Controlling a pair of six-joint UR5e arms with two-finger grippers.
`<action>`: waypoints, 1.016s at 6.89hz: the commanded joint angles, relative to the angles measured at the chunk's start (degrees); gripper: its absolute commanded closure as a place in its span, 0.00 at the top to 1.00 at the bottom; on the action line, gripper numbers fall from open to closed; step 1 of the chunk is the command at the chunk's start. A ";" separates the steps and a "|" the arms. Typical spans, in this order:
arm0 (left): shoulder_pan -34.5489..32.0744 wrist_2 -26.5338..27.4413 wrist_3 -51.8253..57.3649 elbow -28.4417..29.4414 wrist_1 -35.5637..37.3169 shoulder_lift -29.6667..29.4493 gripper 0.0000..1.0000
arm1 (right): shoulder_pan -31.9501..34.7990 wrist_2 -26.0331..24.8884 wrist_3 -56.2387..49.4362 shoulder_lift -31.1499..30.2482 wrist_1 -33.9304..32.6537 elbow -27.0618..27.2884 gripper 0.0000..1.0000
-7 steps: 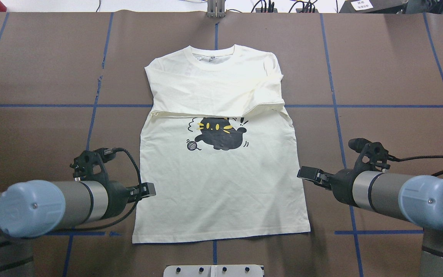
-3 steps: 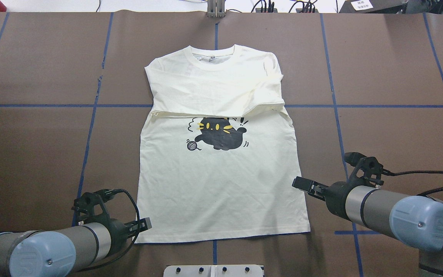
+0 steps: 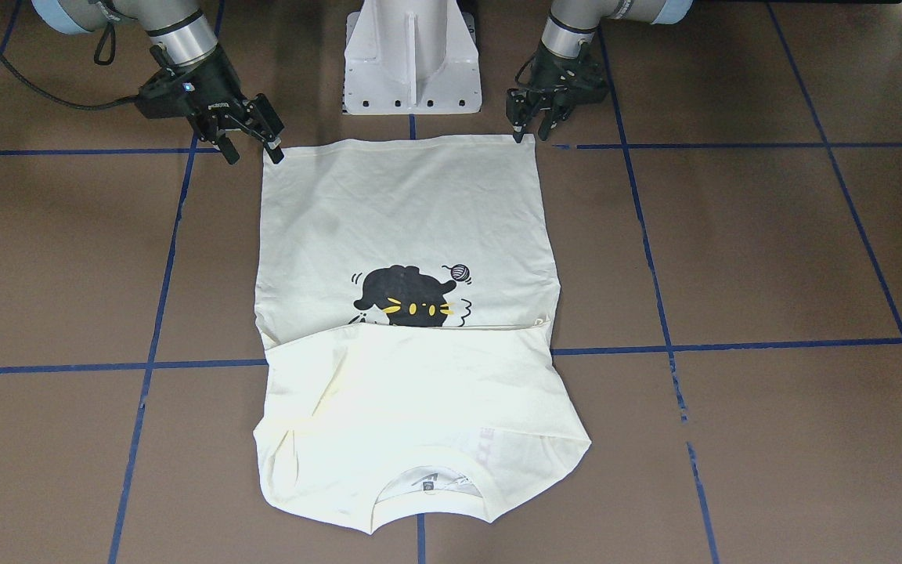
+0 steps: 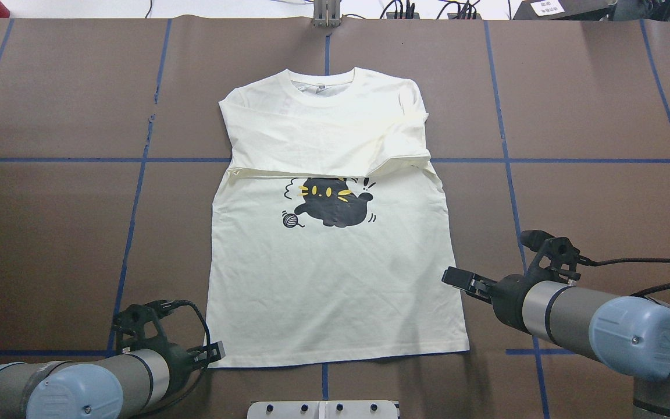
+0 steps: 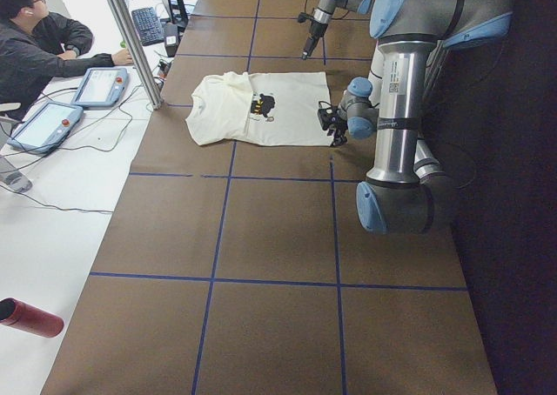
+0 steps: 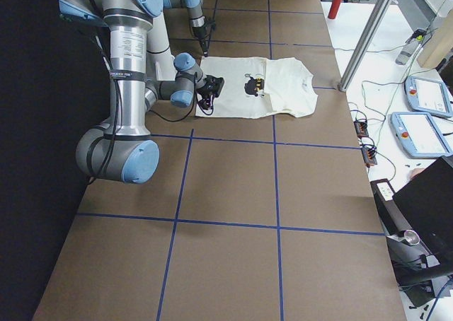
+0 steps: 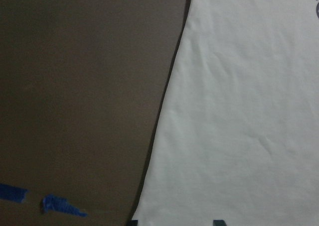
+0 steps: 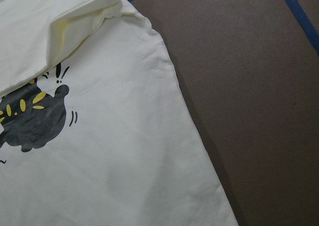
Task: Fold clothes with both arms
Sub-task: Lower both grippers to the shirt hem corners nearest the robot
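Note:
The cream shirt (image 4: 335,279) lies flat with its collar at the far side and a black cat print (image 4: 329,201) showing. Its sleeves are folded across the chest (image 3: 412,399). My left gripper (image 4: 214,351) is open at the hem's near left corner. In the front view the left gripper (image 3: 529,135) has one fingertip (image 3: 517,139) at that corner. The left wrist view shows the shirt's edge (image 7: 159,116) running down to the left one of two dark fingertips. My right gripper (image 4: 456,276) is open beside the shirt's right edge, and the front view places it (image 3: 251,153) near the other hem corner.
The white pedestal base (image 3: 412,55) stands just behind the hem. Blue tape lines (image 4: 131,209) cross the brown table. A person (image 5: 43,38) sits past the far side at a white desk with tablets (image 5: 100,86), behind a metal post (image 5: 130,38).
My left arm has swung toward the near edge, bringing its gripper down to the hem's corner. The right gripper has dropped a little nearer along the shirt's right edge.

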 commanded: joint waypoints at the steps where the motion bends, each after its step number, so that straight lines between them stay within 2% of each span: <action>1: 0.50 0.02 0.03 0.59 -0.01 -0.02 0.57 | 0.00 -0.10 0.00 0.00 0.00 0.00 0.97; 5: 0.85 -0.06 0.21 1.21 -0.01 -0.37 0.53 | 0.00 -0.63 0.00 -0.09 0.00 0.09 0.97; 7: 0.94 0.02 0.03 1.21 -0.01 -0.46 0.42 | 0.00 -0.63 0.09 -0.09 0.00 0.00 0.97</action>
